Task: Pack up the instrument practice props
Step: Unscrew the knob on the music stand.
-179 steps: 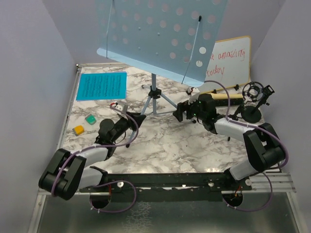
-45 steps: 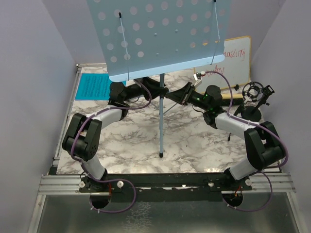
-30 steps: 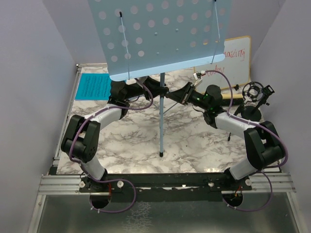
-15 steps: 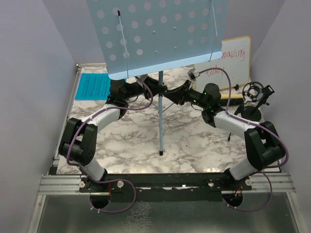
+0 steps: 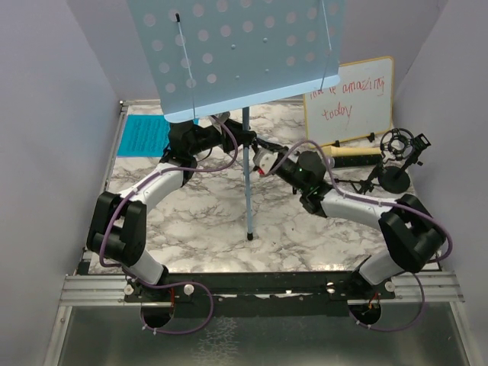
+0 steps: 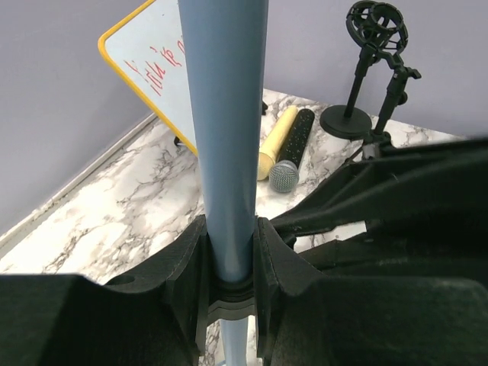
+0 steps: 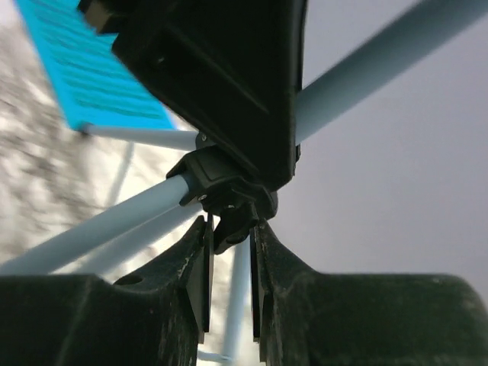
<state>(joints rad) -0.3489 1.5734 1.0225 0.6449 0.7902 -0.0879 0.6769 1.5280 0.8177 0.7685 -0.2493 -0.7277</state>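
The light-blue perforated music rack [image 5: 236, 53] fills the upper middle of the top view, its pole [image 5: 247, 191] running down toward the table. My left gripper [image 5: 242, 139] is shut on that pole [image 6: 229, 152], just above a black collar. My right gripper [image 5: 261, 162] comes in from the right, and its jaws [image 7: 231, 252] pinch the small black knob [image 7: 236, 221] of the rack's leg clamp. The cyan sheet [image 5: 145, 136] lies at the far left, partly hidden by the rack. The cream handheld microphone [image 5: 354, 155] lies at the right beside the black studio microphone [image 5: 396, 145].
A yellow-framed whiteboard [image 5: 349, 99] with red writing leans on the back wall at the right. A black round base [image 5: 394, 179] stands under the studio microphone. Grey walls close in on both sides. The marble table [image 5: 198, 236] shows bare in front of the pole.
The rack's plate has swung left and uncovered more of the whiteboard. My right gripper has moved left and higher along the rack. My left gripper stays on the pole.
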